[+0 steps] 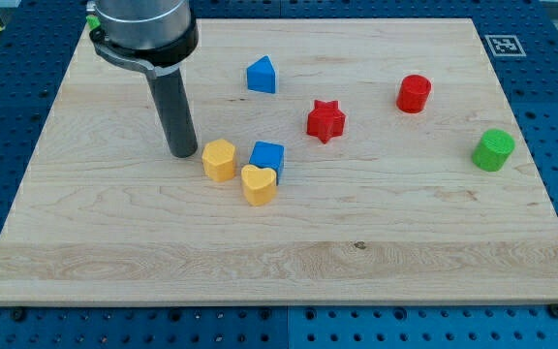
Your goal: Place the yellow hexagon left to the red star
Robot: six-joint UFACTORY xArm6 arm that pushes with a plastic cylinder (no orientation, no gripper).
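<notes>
The yellow hexagon (219,159) lies left of the board's middle. The red star (325,120) lies up and to its right, well apart from it. My tip (183,152) rests on the board just left of the yellow hexagon, close to it with a small gap. A blue cube (267,157) sits right of the hexagon, and a yellow heart (258,184) lies just below the cube, touching it and close to the hexagon.
A blue triangular block (261,75) lies near the view's top. A red cylinder (415,93) sits at upper right. A green cylinder (493,149) sits near the right edge of the wooden board (114,242).
</notes>
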